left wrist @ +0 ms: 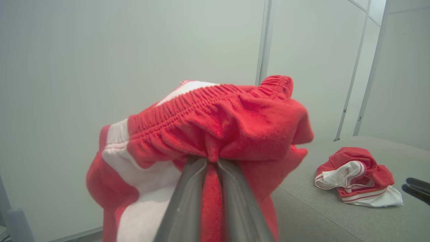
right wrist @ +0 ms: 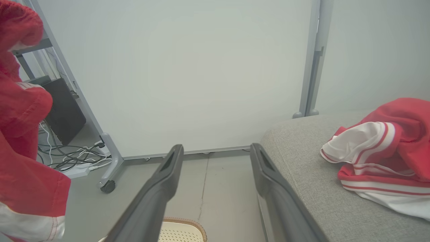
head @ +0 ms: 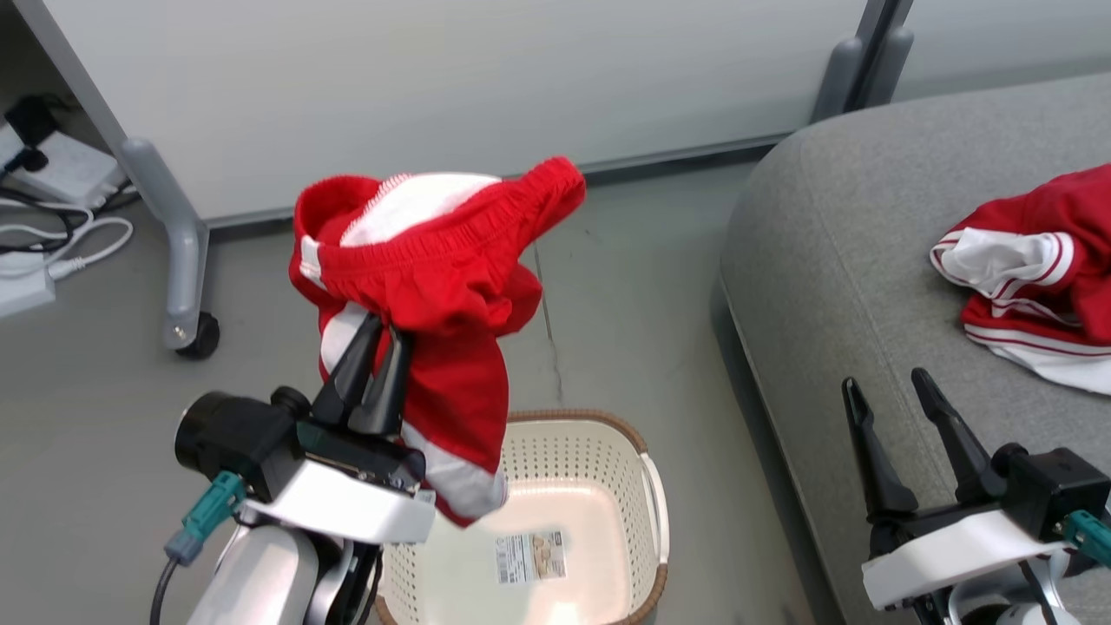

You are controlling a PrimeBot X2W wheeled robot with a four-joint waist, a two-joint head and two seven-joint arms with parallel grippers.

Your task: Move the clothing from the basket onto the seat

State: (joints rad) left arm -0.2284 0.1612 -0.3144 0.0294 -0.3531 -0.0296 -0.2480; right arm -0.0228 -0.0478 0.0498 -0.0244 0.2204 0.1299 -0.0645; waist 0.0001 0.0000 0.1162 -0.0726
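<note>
The left gripper (head: 382, 334) clenched limp, light red shorts (head: 443, 278) below the waistband (head: 434, 245), seemingly a sound hold; the right gripper (head: 885, 382) hung released.

Grey floor (head: 625, 286): basket (head: 647, 486) sits on it, just beside seat (head: 833, 260) edge. Also on floor, far left: wheeled partition foot (head: 195, 334) & white cables (head: 52, 243). Seat carries 1 crumpled red/white garment (head: 1041, 269), away from edge nearest basket.

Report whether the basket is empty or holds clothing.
Looks empty: the basket shows a bare bottom and label sticker, though the red shorts hanging above hide one corner.
</note>
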